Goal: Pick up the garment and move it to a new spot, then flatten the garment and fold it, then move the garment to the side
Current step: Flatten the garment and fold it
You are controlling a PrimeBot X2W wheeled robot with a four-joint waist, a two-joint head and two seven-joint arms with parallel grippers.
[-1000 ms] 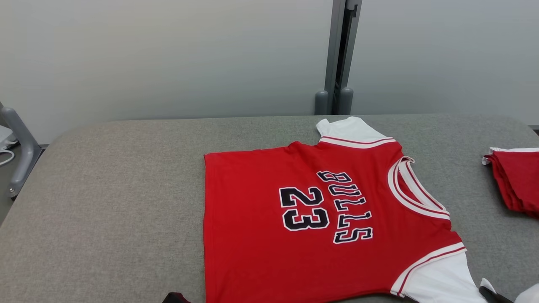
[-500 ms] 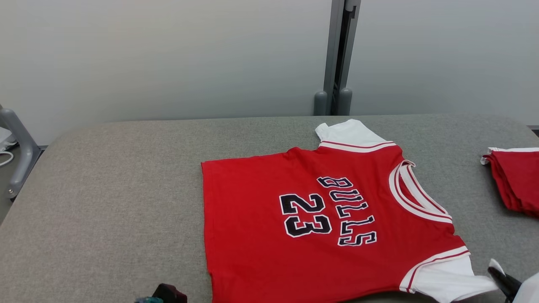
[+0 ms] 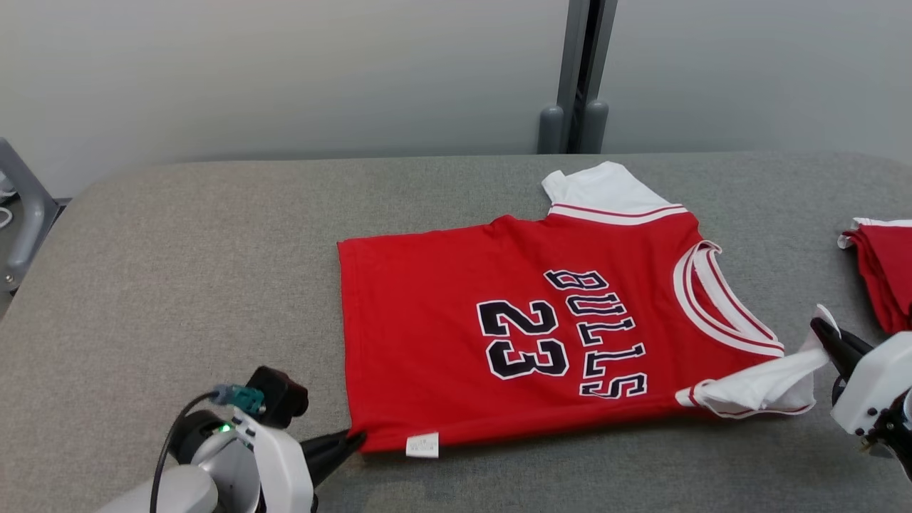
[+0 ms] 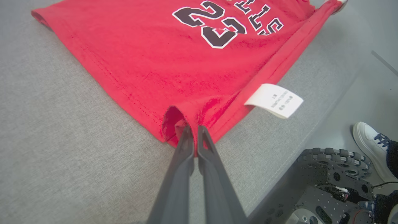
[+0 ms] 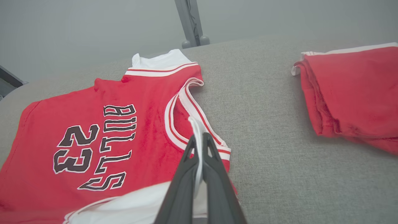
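Observation:
The garment (image 3: 456,328) is a red jersey with white sleeves and black "BULLS 23" lettering, lying spread on the grey table (image 3: 178,271). My left gripper (image 3: 356,438) is shut on its near hem corner (image 4: 180,119), beside a white care label (image 4: 273,100). At the right, my right gripper (image 3: 819,329) is shut on the near white sleeve (image 5: 196,124), lifting it off the table. The near edge of the jersey is folded under, raised slightly between the two grips. The far sleeve (image 3: 598,189) lies flat.
A folded red and white garment pile (image 3: 883,271) sits at the table's right edge, also in the right wrist view (image 5: 351,90). A grey post (image 3: 577,78) stands behind the table. A person's shoe (image 4: 371,146) and the robot's base (image 4: 329,183) show below the near edge.
The camera has tilted down. Both grippers have moved up and away from the near edge, carrying the jersey's near hem and sleeve; the near edge now folds inward.

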